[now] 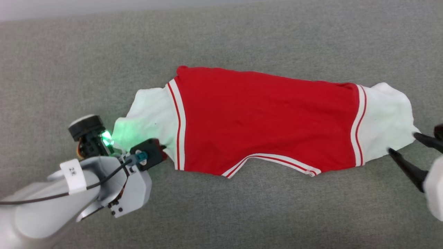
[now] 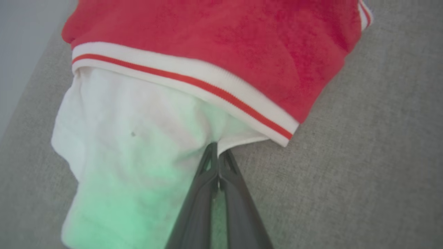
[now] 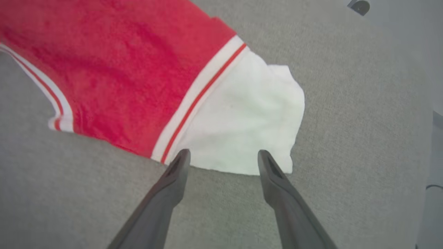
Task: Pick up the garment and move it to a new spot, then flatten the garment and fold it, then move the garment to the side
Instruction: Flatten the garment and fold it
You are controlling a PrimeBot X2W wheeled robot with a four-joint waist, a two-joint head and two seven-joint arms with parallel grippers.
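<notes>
The garment [image 1: 263,117], a red T-shirt with white sleeves and striped trim, lies stretched left to right on the grey cloth surface [image 1: 221,214]. In the left wrist view my left gripper [image 2: 217,152] is shut, pinching the near edge of the white left sleeve [image 2: 131,138] just below the striped seam. A green light from the left wrist [image 1: 138,166] tints that sleeve. My right gripper [image 1: 403,142] stands open at the white right sleeve [image 3: 242,121]. Its fingertips [image 3: 182,155] straddle the sleeve's near edge, with nothing gripped.
The grey surface stretches around the garment on all sides. Its far edge meets a pale strip [image 1: 69,8] at the top of the head view. In the right wrist view the surface's edge runs down the right side, with a small dark object [image 3: 360,6] beyond it.
</notes>
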